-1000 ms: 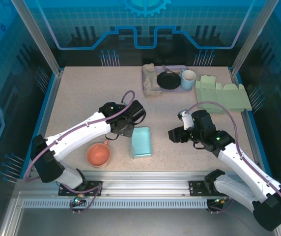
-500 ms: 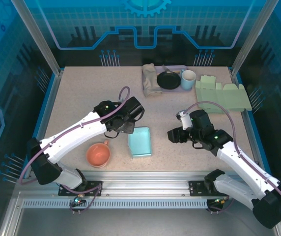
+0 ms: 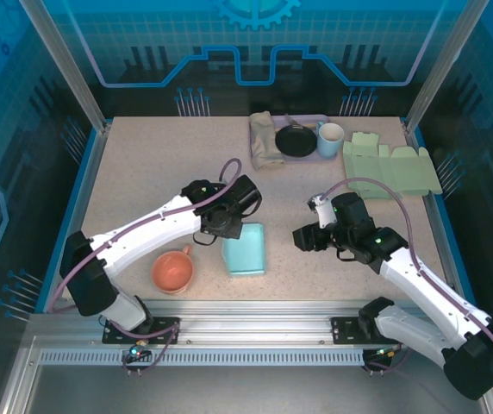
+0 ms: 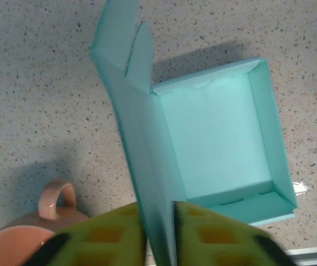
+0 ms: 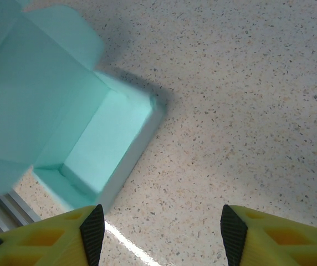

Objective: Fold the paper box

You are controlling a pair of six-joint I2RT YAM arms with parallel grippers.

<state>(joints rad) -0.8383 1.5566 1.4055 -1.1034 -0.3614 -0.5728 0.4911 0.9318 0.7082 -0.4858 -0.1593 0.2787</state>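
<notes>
Two yellow fingers of the left gripper [image 4: 159, 227] pinch the upright lid panel of the teal paper box [image 4: 214, 133]. The box's open tray lies just right of them, a pink mug [image 4: 47, 208] just left. The right gripper [image 5: 158, 227] gapes wide, holding nothing, with the box ahead on its left.

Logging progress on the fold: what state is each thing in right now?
paper box: partly folded, long flap raised
left gripper: shut on that flap
right gripper: open, empty
pink mug: upright
green box blanks: flat, unfolded
</notes>
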